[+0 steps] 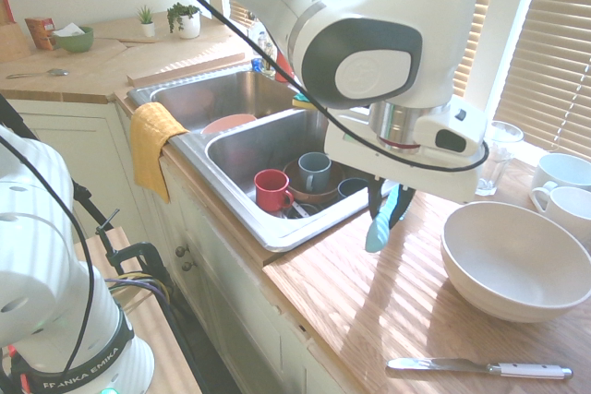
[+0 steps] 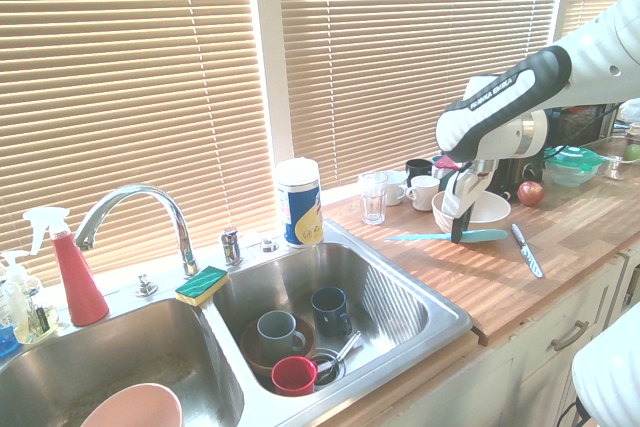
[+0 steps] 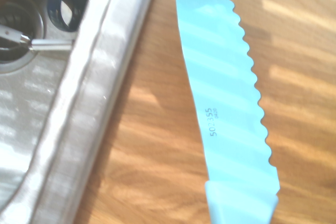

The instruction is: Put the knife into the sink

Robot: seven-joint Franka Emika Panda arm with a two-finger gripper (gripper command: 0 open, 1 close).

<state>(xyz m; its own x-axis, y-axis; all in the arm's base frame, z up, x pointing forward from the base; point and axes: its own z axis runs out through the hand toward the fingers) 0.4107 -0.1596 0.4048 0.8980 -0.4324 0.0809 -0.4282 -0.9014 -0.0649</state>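
The knife (image 2: 447,237) is gripped tight by the gripper (image 2: 459,234), near the handle. It looks light, stiff and smooth, so it could slip or swing.

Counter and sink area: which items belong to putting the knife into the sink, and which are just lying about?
Job:
turquoise knife, held in the shut gripper
sink

Lying about:
silver knife
white bowl
red cup
glass
sponge

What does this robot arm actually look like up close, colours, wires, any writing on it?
The arm is glossy white with rounded shells, dark grey joint bands and a silver metal ring at the wrist. Thin black cables run along it. The gripper has dark fingers under a white body. Dark bands carry white "FRANKA EMIKA" lettering.
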